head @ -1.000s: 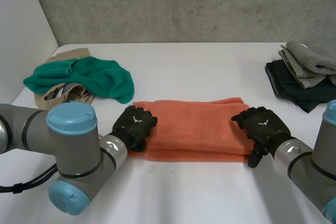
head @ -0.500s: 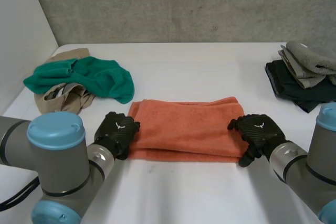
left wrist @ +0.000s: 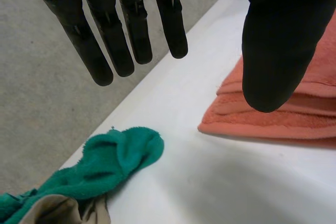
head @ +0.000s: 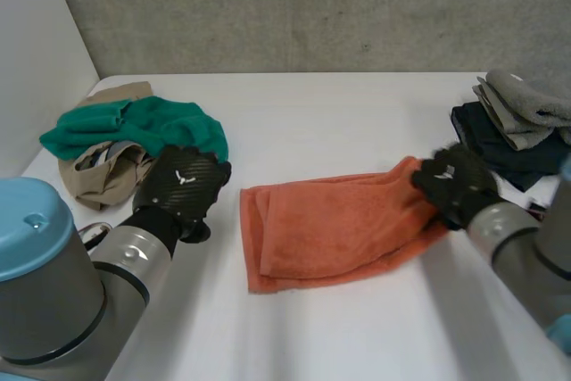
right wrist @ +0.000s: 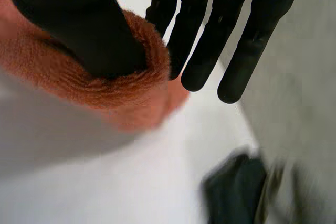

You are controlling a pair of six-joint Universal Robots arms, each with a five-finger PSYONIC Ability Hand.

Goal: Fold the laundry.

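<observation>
An orange towel (head: 330,229), folded into a long band, lies slanted on the white table (head: 357,104). My right hand (head: 459,183) is shut on the band's right end. In the right wrist view the thumb (right wrist: 79,30) presses the orange towel's (right wrist: 52,72) thick edge against the fingers. My left hand (head: 183,186) hovers open to the left of the towel, apart from it. In the left wrist view its fingers (left wrist: 131,30) are straight and hold nothing. The orange towel's (left wrist: 294,114) layered left end lies beyond the thumb.
A green cloth (head: 143,131) lies crumpled over beige garments (head: 111,162) at the table's left, close behind my left hand. Folded grey cloth (head: 522,100) lies stacked on dark cloth (head: 500,144) at the right edge, just behind my right hand.
My left hand has let go of the towel's left end, opened and risen to the left. My right hand closed on the right end and drew it back and right, slanting the towel.
</observation>
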